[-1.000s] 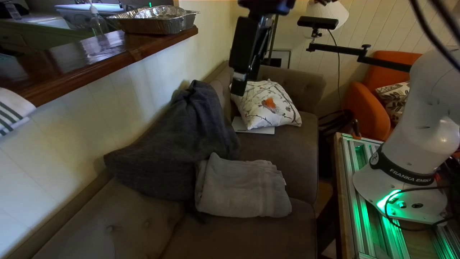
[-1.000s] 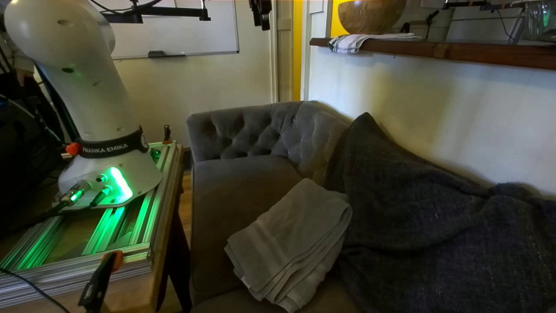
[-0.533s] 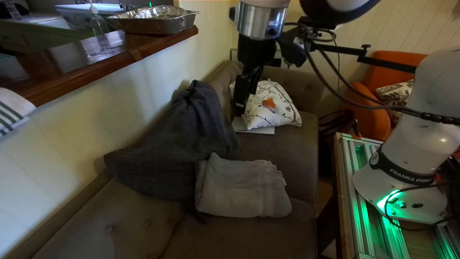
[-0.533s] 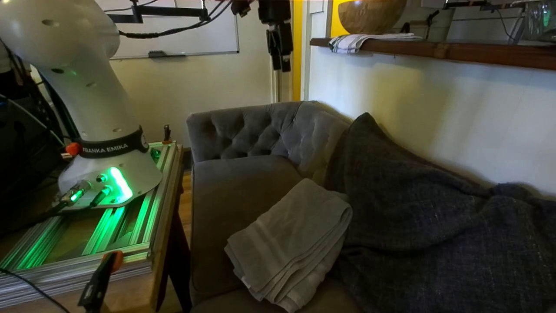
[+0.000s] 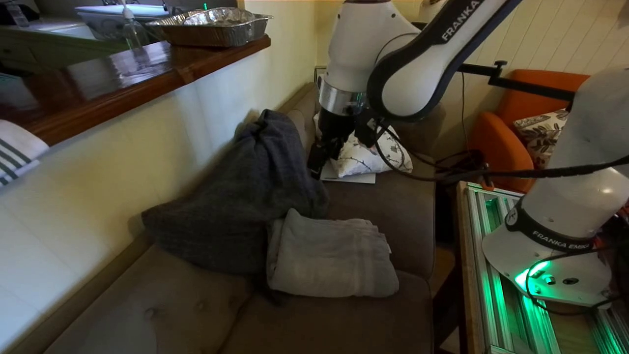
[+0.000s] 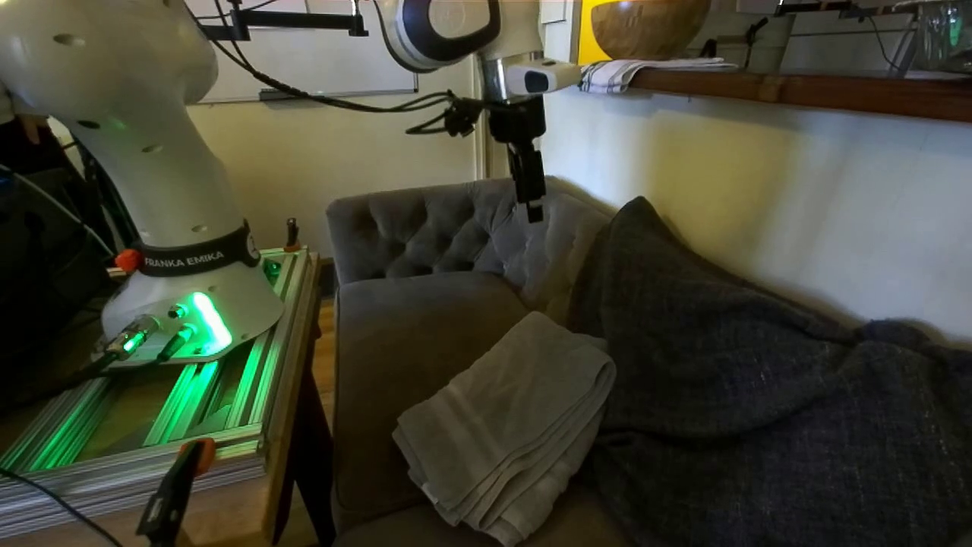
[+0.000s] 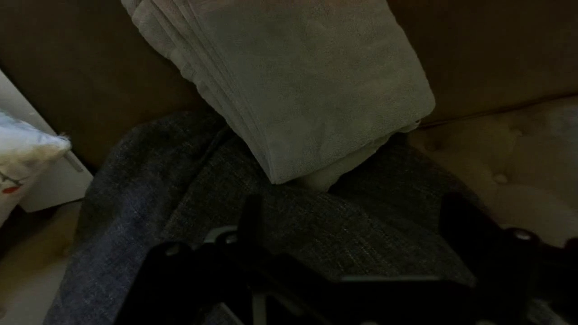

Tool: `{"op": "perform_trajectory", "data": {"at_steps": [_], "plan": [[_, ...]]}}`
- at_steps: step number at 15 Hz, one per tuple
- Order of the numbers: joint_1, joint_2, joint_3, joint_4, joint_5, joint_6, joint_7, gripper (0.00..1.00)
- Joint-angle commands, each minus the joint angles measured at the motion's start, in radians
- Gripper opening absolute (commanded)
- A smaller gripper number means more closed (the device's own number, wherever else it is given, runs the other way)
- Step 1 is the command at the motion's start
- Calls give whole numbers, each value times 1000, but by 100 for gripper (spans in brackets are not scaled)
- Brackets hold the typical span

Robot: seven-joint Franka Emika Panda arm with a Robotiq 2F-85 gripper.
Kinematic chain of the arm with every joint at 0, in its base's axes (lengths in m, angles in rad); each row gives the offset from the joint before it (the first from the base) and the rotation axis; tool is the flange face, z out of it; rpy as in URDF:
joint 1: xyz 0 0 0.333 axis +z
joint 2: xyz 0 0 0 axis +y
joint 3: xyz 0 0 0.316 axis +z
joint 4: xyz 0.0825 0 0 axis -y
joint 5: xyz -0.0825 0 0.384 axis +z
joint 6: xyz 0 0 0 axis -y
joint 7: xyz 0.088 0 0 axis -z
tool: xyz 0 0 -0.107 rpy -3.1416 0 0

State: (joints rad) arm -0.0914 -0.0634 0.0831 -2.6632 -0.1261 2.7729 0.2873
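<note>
Wrist view: my end effector [image 7: 352,199], spread and holding nothing, hangs over the dark cloth [image 7: 180,194] on the sofa [image 7: 104,76], near the folded towel [image 7: 316,90], seemingly a pre-grasp step, any grip calling for lowering first.

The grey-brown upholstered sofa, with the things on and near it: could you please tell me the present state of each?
Grey-brown upholstered sofa: partly covered
Black two-fingered robot hand: open, empty
Light grey cloth towel: folded, lying on the sofa
Dark grey woven blanket: draped, rumpled
White branch-print fabric cushion: tilted
Oblong green light strip: lit
Rectangular silver foil tray: upright
White striped cloth: partly hanging over a brown wooden ledge
</note>
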Motion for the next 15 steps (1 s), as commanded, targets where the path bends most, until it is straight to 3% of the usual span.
{"op": "perform_trajectory", "data": {"at_steps": [1, 8, 13, 15], "plan": [[25, 20, -31, 4, 1, 11, -2, 100], [22, 50, -40, 21, -12, 32, 11, 100], [-40, 282, -145, 105, -279, 297, -4, 100], [-53, 392, -155, 151, -266, 392, -89, 100]]}}
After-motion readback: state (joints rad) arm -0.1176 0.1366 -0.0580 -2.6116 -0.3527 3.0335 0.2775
